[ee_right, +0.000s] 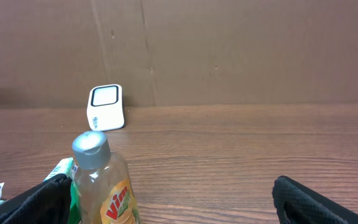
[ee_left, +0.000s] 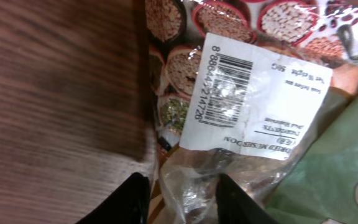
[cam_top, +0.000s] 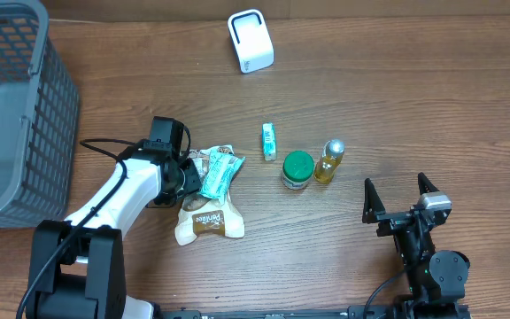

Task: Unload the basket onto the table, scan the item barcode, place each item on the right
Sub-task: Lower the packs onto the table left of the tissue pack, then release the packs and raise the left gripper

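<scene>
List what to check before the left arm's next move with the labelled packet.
1. Left tool straddles the bean packet's clear edge: ok.
2. Grip firm on that packet: cannot tell.
3. Barcode label in view and readable: ok.
4. Barcode scanner standing, unobstructed: ok.
5. Right tool open, apart from the Vim bottle: ok.

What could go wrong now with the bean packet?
The left gripper sits only at the crinkly clear edge of the bean packet, so the packet may slip out when lifted. The green packet overlaps it and might get dragged along. The barcode label could turn away from the scanner during the carry.
</scene>
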Robot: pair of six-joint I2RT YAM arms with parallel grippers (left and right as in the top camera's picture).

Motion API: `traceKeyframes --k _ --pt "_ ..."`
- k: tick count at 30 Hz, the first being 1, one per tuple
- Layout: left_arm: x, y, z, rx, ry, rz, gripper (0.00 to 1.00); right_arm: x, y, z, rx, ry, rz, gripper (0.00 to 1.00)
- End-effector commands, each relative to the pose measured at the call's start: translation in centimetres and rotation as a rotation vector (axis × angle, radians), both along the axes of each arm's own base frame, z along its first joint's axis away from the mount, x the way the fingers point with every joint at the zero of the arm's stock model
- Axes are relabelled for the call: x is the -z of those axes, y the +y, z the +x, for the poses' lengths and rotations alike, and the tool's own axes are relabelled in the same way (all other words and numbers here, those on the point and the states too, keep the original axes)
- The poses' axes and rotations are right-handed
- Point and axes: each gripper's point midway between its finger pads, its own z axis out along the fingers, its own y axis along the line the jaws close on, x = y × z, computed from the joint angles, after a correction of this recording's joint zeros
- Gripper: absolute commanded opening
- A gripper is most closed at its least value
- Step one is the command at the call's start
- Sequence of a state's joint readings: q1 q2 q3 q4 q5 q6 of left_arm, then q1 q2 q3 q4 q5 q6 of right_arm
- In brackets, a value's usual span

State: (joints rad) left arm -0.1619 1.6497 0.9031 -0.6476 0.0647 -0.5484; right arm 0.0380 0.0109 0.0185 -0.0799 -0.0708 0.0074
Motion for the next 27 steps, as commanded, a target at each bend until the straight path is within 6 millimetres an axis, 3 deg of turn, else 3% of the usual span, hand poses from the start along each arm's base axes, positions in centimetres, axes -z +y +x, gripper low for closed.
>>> traceKeyframes --k 1,4,12,15,27 --pt "0.68 0.59 -0.17 -0.008 -0.003 0.024 0.32 0.27 -0.16 0.03 0.008 0.000 0.005 1.00" --pt "0.62 0.59 0.20 0.001 -0.019 0.026 0.23 0.28 -0.16 0.03 0.008 0.001 0.004 1.00" --pt "0.62 0.58 0.20 0.001 -0.019 0.026 0.20 0.28 -0.16 0.03 0.008 0.001 0.004 1.00" --pt "0.62 0.58 0.20 0.001 -0.019 0.026 0.05 0.28 -0.16 0.03 0.008 0.001 0.004 1.00" --pt "0.52 0.77 0.72 0.031 -0.043 0.044 0.04 0.27 -0.16 0.03 0.008 0.000 0.005 1.00"
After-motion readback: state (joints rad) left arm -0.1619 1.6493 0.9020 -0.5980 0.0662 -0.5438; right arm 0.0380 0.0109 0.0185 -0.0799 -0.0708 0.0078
